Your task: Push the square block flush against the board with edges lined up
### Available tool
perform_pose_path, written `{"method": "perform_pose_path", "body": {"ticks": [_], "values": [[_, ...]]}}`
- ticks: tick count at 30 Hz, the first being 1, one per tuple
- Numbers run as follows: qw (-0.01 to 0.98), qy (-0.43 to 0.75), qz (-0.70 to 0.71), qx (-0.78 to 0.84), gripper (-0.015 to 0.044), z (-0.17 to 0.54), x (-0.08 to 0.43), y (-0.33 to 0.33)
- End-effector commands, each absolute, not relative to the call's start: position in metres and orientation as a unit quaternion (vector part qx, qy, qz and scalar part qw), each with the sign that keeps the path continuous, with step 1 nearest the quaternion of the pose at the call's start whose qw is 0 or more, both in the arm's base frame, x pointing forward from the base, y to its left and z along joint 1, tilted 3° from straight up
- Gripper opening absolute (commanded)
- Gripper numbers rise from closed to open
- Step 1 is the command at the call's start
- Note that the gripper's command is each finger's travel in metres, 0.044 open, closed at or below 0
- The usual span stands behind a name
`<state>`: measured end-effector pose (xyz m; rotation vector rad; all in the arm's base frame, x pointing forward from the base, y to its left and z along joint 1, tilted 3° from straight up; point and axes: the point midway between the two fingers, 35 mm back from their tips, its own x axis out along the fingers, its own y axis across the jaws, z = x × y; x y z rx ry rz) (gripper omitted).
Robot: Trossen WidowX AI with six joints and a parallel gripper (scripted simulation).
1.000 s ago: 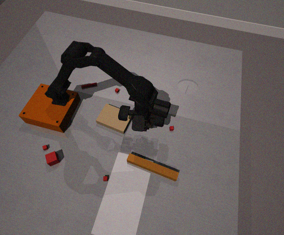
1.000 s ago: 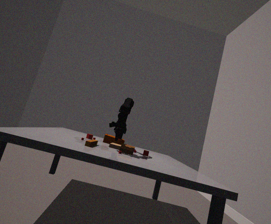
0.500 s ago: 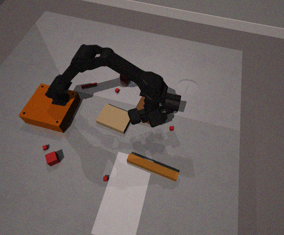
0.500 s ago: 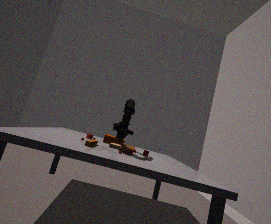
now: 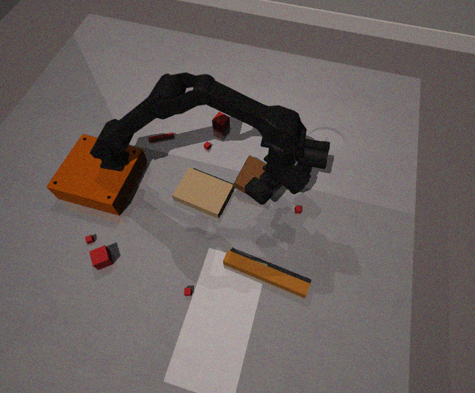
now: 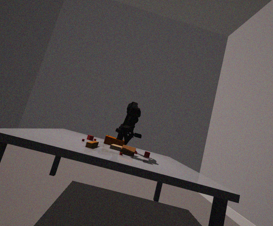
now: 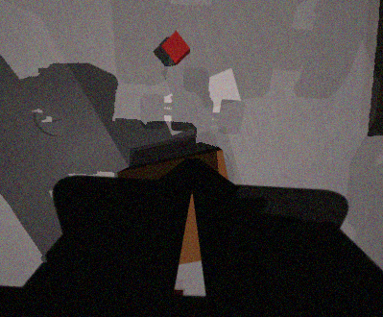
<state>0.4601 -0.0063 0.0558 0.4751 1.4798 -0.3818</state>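
A long orange board (image 5: 266, 272) (image 6: 92, 144) lies flat near the front, apart from everything else. A flat tan square block (image 5: 202, 190) (image 6: 116, 147) lies in the middle. A smaller brown square block (image 5: 247, 171) (image 6: 128, 150) (image 7: 157, 170) lies at the tan block's right corner, about touching it. My gripper (image 5: 258, 191) (image 7: 193, 164) is shut and empty. It is raised above the brown block's front right part and hides that part. In the wrist view the brown block shows under and between the closed fingers.
The arm's orange base (image 5: 84, 174) stands at the left. Red cubes are scattered: two big ones (image 5: 100, 256) (image 5: 220, 122) and several small ones, one just right of the gripper (image 5: 298, 209) (image 7: 174, 47). A dark red bar (image 5: 161, 137) lies behind. A white strip (image 5: 215, 323) marks the front.
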Motion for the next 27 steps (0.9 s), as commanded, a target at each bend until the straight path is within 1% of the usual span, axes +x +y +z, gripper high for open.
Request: {"method": "perform_pose_path", "body": {"ticks": [1,6,11,13,16,27], "values": [[0.709,0.676,-0.122,0.162,0.0000,0.054,0.467,0.004],[0.718,0.683,-0.071,0.109,0.0000,0.054,0.474,0.014],[0.719,0.683,-0.069,0.107,0.0000,0.054,0.474,0.014],[0.719,0.683,-0.069,0.107,0.0000,0.042,0.475,0.015],[0.719,0.683,-0.069,0.107,0.0000,0.003,0.477,0.017],[0.719,0.684,-0.069,0.107,0.0000,0.000,0.476,0.018]]}}
